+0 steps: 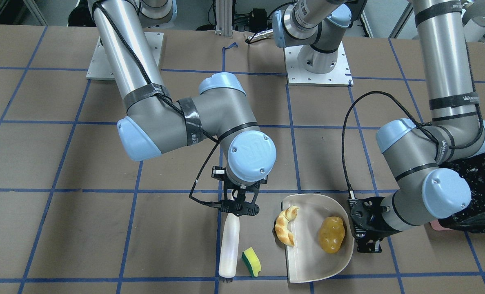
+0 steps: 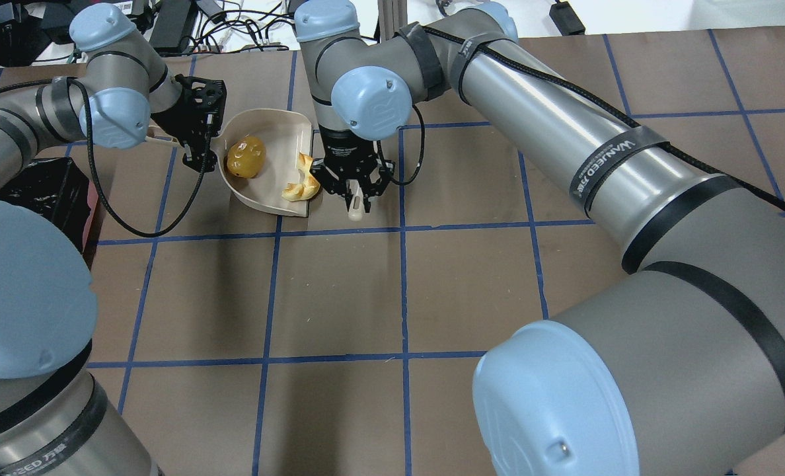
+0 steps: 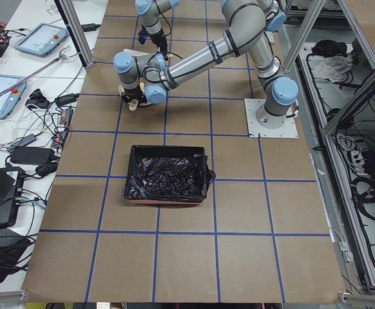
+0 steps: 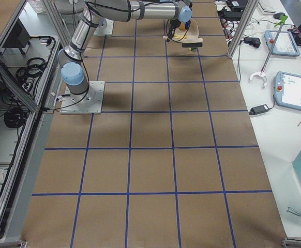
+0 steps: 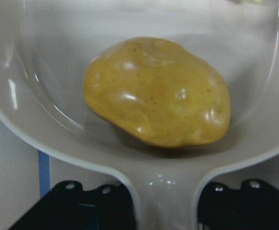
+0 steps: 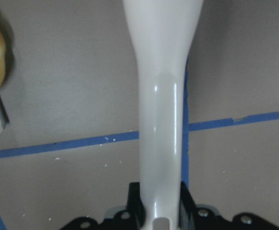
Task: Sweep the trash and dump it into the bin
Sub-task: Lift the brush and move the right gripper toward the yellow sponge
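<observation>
The hand brush (image 1: 230, 245) is held at a tilt, bristles at the near edge in the front-facing view. The right gripper (image 1: 240, 211) clamps its handle end. The sponge block (image 1: 251, 261) rests on the table just beside the brush head, between the brush and the dustpan (image 1: 316, 271), outside the pan. The croissant (image 1: 286, 225) straddles the pan's open lip. The potato-like lump (image 1: 332, 234) sits inside the pan, near the handle. The left gripper (image 1: 361, 229) is closed on the dustpan handle. The bin (image 3: 167, 195) stands apart from the dustpan, on the robot's left.
</observation>
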You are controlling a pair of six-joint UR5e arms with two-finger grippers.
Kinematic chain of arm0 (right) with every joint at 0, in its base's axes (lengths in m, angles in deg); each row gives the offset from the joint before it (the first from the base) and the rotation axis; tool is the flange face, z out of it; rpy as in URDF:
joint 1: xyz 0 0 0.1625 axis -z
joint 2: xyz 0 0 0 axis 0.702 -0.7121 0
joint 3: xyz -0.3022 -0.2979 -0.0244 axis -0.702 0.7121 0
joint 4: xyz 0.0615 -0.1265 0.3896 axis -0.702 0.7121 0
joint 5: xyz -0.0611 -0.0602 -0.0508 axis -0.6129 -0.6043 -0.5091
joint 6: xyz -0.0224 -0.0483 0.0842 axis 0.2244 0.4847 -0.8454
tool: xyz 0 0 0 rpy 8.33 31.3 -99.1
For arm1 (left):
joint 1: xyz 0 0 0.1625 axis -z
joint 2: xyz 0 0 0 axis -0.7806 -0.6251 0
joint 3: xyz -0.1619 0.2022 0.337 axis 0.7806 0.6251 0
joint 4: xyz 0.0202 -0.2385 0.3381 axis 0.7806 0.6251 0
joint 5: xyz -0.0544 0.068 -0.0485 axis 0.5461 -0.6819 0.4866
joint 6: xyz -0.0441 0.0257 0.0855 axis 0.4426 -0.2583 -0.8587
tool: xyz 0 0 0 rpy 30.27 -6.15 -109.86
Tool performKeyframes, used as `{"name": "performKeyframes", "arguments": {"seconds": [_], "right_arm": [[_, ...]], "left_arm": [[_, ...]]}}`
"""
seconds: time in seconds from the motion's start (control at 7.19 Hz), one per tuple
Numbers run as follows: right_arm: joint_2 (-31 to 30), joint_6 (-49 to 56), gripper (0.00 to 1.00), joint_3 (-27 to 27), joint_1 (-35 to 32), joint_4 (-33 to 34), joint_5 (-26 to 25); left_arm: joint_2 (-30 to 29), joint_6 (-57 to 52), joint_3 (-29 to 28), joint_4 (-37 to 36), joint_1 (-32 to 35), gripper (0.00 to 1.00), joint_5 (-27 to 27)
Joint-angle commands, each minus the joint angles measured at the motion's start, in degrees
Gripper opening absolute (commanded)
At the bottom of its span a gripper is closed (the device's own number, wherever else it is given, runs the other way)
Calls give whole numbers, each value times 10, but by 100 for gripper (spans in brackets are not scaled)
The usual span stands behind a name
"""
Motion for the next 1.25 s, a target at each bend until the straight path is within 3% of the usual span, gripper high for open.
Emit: {"name": "performKeyframes", "arguments": {"seconds": [0.0, 0.28, 0.7, 1.11], "right_arm": [[18, 72, 0, 4, 25, 1, -55], [46, 136, 0, 28, 27, 1, -78], [62, 138, 0, 52, 27, -27, -73], [62, 127, 0, 56, 21, -48, -11]], "left_arm": [[-2, 0, 1, 1, 0, 0, 1], [-3, 0, 1, 1, -1, 0, 1], [-4, 0, 2, 1, -1, 0, 1], [-6, 0, 3, 2, -1, 0, 1]]}}
